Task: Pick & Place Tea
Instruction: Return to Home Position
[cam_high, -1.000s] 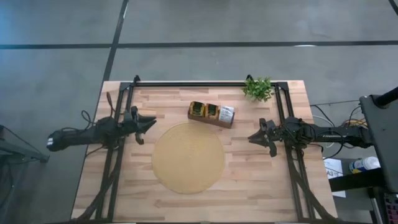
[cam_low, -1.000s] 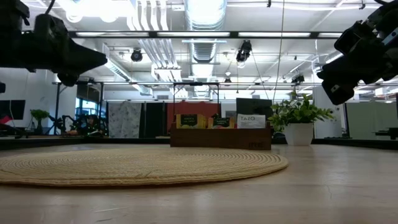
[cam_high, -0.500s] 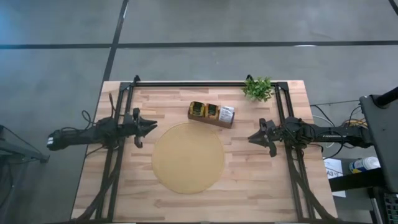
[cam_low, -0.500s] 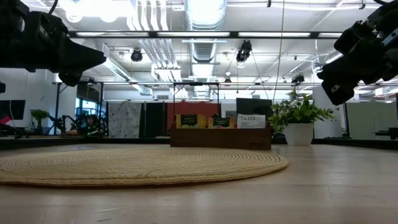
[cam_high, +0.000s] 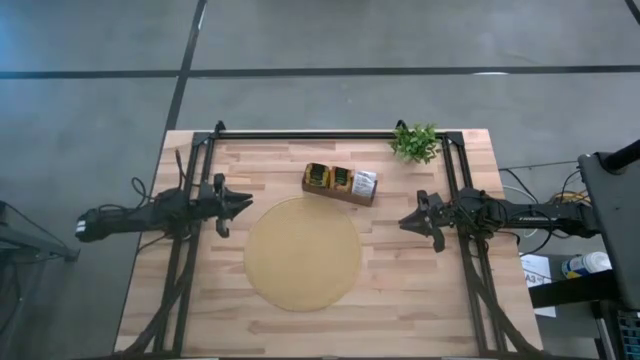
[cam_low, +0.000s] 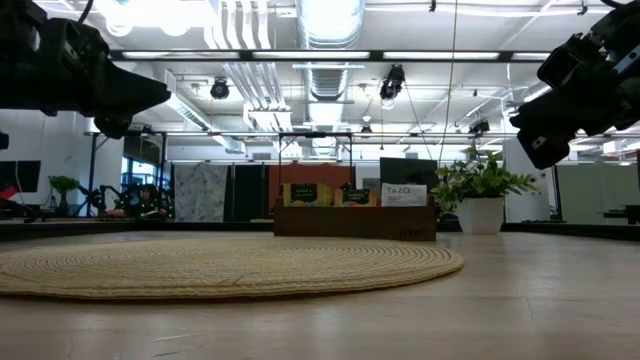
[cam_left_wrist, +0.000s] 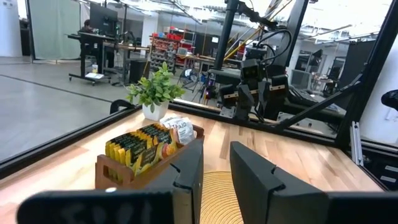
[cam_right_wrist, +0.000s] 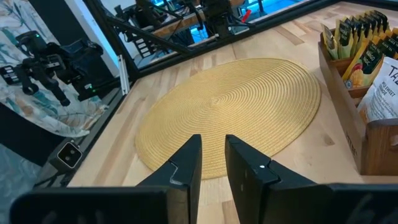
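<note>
The tea sachets (cam_high: 329, 177) stand on edge in a dark brown three-compartment tray (cam_high: 338, 192) on the table's far middle. Two compartments hold yellow-green sachets (cam_left_wrist: 138, 147), and the third holds white ones (cam_right_wrist: 387, 87). My left gripper (cam_high: 247, 203) hovers over the table's left side, left of the round tan mat (cam_high: 302, 252), its fingers a narrow gap apart. My right gripper (cam_high: 404, 221) hovers right of the mat, also with a narrow gap. Both point at the table's middle and hold nothing.
A small green plant in a white pot (cam_high: 415, 142) stands at the far right, right of the tray. The mat (cam_low: 220, 265) lies bare in the middle. Black frame rails (cam_high: 330, 133) run along the far edge and down both sides.
My left gripper has shifted slightly toward the table's near edge and then stayed still. The right arm, tray and sachets have not moved.
</note>
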